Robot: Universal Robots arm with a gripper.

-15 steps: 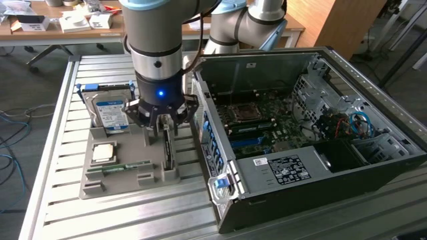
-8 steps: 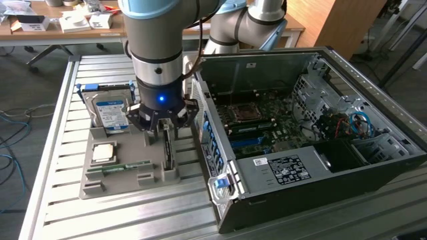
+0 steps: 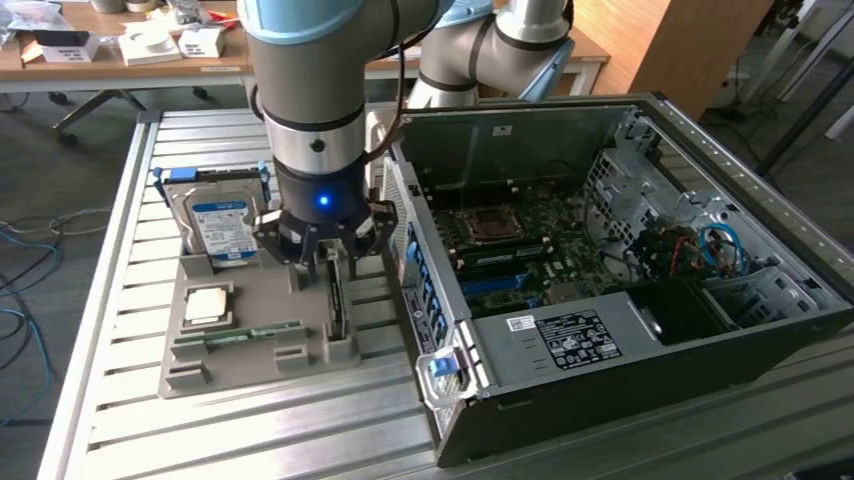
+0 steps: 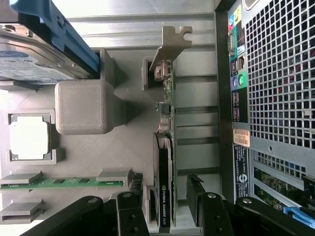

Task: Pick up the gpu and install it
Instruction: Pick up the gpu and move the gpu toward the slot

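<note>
The black gripper (image 3: pixel 324 268) is hanging wide open over the gpu (image 4: pixel 168 123), with one finger on each side and not squeezing it. The thin green gpu is standing on its edge in a slot of the rough gray plastic tray (image 3: pixel 254 355), beside the open metal computer case (image 3: pixel 574 335). Its shiny silver end is showing. Its black fan is showing edge-on, partly hiding between the fingers.

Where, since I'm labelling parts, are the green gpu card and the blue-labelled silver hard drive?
green gpu card (image 4: pixel 164 162): wrist view, black fan edge.
blue-labelled silver hard drive (image 3: pixel 222 228): exterior view, blue label.
</note>
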